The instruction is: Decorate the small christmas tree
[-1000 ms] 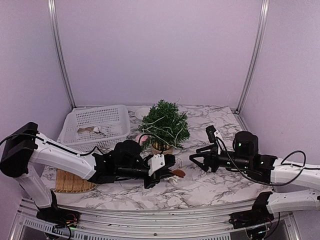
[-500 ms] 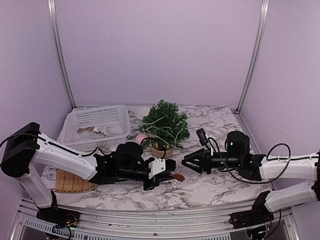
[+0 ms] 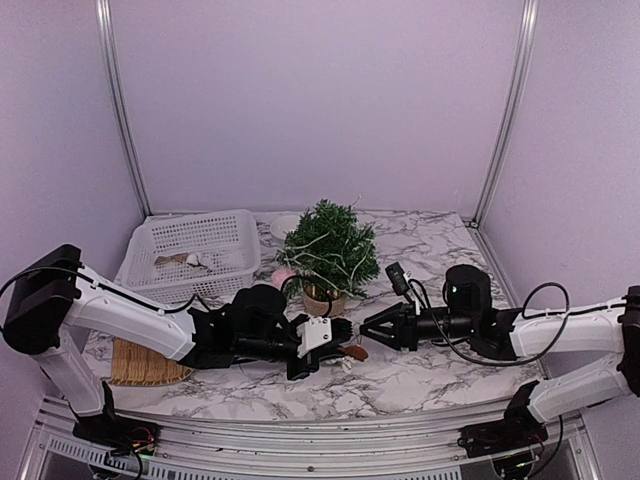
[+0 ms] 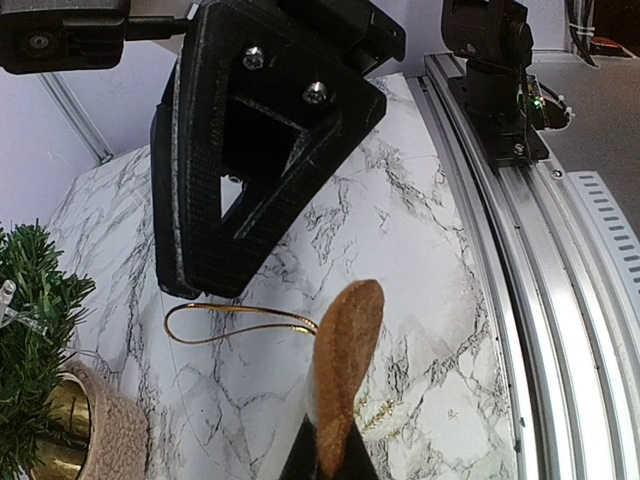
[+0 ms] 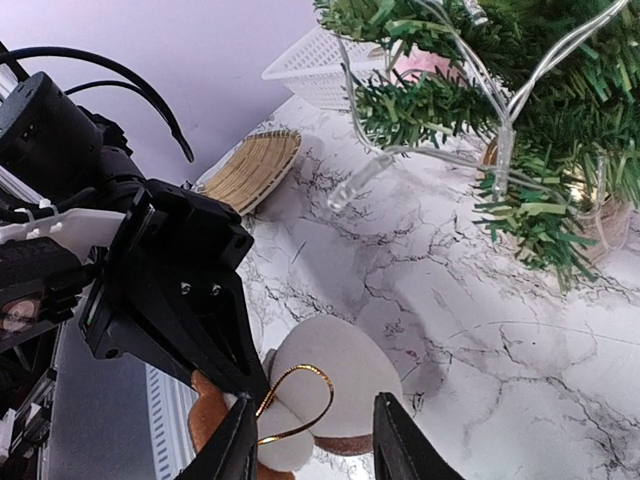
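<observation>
Now, stretched low toward each other, left gripper pinches ornament; right gripper, half-open, straddles its loop.

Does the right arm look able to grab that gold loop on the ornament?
Likely yes. The loop sticks out clear of the left gripper holding the ornament, and lies between the right gripper's open fingers.

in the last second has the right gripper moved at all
Yes. The right gripper has slid left, nearer the small christmas tree and the ornament held by the left gripper.
</observation>
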